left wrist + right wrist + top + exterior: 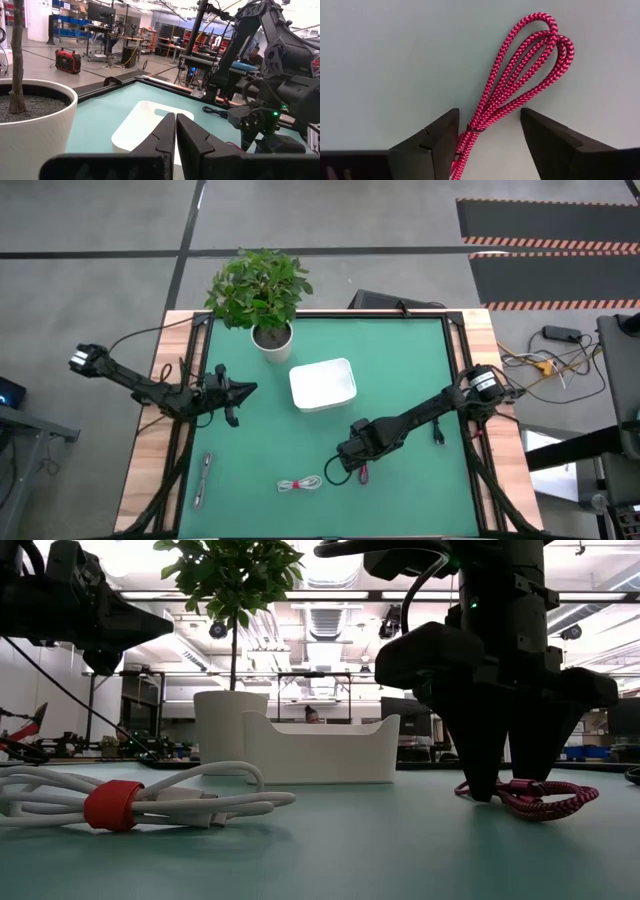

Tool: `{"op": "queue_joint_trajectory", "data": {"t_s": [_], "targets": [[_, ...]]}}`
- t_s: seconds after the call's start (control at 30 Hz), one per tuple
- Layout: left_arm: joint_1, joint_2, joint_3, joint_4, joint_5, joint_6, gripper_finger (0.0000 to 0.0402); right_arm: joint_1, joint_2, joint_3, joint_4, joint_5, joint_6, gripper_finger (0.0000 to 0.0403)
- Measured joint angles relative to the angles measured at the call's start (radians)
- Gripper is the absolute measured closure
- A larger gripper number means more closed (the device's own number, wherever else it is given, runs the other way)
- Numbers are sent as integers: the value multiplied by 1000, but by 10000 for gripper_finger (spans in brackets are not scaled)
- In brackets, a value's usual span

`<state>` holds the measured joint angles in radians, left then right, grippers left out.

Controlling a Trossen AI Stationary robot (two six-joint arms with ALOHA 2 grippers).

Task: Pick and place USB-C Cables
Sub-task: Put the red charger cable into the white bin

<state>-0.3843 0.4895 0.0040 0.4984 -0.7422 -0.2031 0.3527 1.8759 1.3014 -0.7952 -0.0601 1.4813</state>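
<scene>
A dark red braided USB-C cable bundle (520, 75) lies flat on the green mat, near the table's near edge (362, 473). My right gripper (490, 117) is open and points down over it, a finger on either side of the bundle's tied end; in the low view its fingertips (482, 790) reach the mat beside the cable (545, 800). The white cable with a red tie (300, 483) and the silver-grey cable (203, 478) lie on the mat further left. My left gripper (240, 390) is shut and hovers above the mat on the left side. My right gripper straddles the red cable's tied end (470, 131) from above, pointing down. The strands run close along the inner side of one finger (447, 137); I cannot tell whether they touch. The cable lies flat on the mat.
A white rectangular tray (322, 383) sits mid-table, with a potted plant (268, 305) behind it toward the far edge. A black frame rims the green mat (400, 350). Loose wires lie beyond the table's right edge (545, 365).
</scene>
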Motion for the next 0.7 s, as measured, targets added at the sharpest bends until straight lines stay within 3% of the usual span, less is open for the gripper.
{"op": "queue_joint_trajectory", "data": {"t_s": [0.27, 0.7], "targets": [[0, 1, 0, 0, 0, 0, 402, -12, 3, 0, -3, -8, -42, 211], [0, -1, 0, 0, 0, 0, 402, -14, 4, -2, -18, -11, -101, 327]]}}
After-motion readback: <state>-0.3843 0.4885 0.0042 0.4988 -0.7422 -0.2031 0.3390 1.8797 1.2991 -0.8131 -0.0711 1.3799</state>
